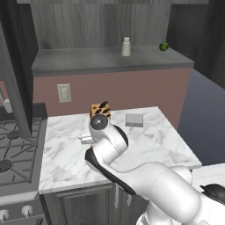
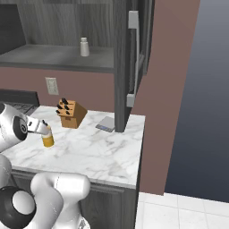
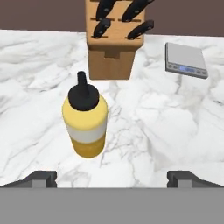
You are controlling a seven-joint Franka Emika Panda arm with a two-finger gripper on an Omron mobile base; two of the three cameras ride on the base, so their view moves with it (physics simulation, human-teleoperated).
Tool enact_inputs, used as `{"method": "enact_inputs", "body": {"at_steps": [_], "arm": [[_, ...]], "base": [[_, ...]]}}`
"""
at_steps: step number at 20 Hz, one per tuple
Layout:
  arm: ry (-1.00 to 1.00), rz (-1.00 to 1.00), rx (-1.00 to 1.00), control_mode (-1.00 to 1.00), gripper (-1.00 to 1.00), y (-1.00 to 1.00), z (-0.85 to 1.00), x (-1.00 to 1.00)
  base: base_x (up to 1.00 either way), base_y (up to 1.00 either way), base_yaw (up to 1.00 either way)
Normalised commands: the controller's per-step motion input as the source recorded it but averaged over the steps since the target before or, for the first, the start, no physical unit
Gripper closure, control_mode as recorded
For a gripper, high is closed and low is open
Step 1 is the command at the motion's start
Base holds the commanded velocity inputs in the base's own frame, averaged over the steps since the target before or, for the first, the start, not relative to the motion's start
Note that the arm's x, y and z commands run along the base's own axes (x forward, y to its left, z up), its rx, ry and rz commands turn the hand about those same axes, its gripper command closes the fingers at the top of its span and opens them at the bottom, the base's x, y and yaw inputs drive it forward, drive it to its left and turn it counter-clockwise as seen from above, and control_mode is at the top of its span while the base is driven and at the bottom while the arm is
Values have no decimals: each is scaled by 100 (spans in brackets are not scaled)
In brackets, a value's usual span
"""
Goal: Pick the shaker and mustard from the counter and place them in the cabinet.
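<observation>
**Pincer spread above the mustard, shaker already on the cabinet shelf**

The mustard [image 3: 85,120] stands upright on the marble tabletop [image 1: 149,145], toward its stove-side half and a little out from the back edge. Its dark nozzle points up and nothing touches it. Behind it, nearer the wall, sits the wooden knife block [image 3: 114,43] with black handles sticking out, close to the bottle but apart from it. A flat grey scale [image 3: 186,60] lies further along the back edge, toward the tabletop's far corner, well clear of the bottle.

The pincer [image 3: 112,178] hangs just short of the mustard with its two dark tips spread wide and nothing between them. The bottle sits off toward one tip rather than centred in the gap. From the right base view the hand is just beside the bottle [image 2: 47,138], low over the tabletop.

The shaker [image 1: 126,46] stands upright on the grey shelf board of the cabinet [image 1: 110,61], roughly midway along it. A small green round thing [image 1: 164,46] rests near the shelf's right end.

The stove [image 1: 17,149] adjoins the tabletop's left edge.
</observation>
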Motion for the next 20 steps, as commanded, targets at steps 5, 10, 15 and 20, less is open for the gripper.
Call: {"method": "enact_inputs", "body": {"at_steps": [5,10,15,20], "arm": [[8,0,-4,-100,-100,10,-5,37],[10,0,-3,-100,-100,15,-12,37],[6,0,-3,-100,-100,10,-22,25],[0,0,-2,-100,-100,3,-28,6]], "base": [[0,0,0],[0,0,0],[0,0,0],[0,0,0]]}}
